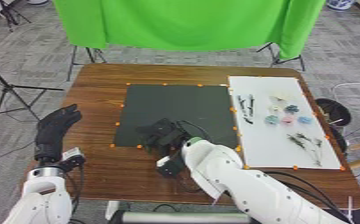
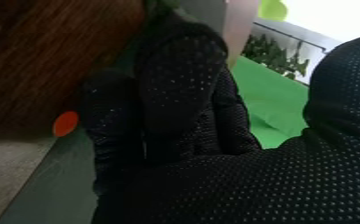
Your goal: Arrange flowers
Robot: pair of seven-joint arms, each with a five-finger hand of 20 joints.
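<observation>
"Black textured fabric is met first: the glove of the right hand (image 2: 247,185), closed, with fingers curled and thumb set apart. Nothing is seen in its grasp."

"Where is it held?"

"At the near edge of a dark mat (image 1: 172,100), in the head view; whether the mat is touched cannot be told. Well to its left, beside the brown table (image 1: 96,95), the left hand (image 1: 59,118) is held loose and unclenched."

"And the flowers?"

"To the right of the right hand, they are laid on a white board (image 1: 267,156). Dark stems (image 1: 246,106) are nearest the hand; farther out come a pink blossom (image 1: 287,120), a pale blue blossom (image 1: 305,120) and slender sprigs (image 1: 310,145)."

"Has the arrangement been started?"

"Barely, if at all, it is judged: stems, blossoms and sprigs are still to be chosen and placed, perhaps on the mat."

"How do the views differ?"

"By the head view, the flowers' layout is given. By the right wrist view, the glove's dotted weave is detailed, with green cloth (image 2: 270,97) and leafy greenery (image 2: 267,54) beyond."
</observation>
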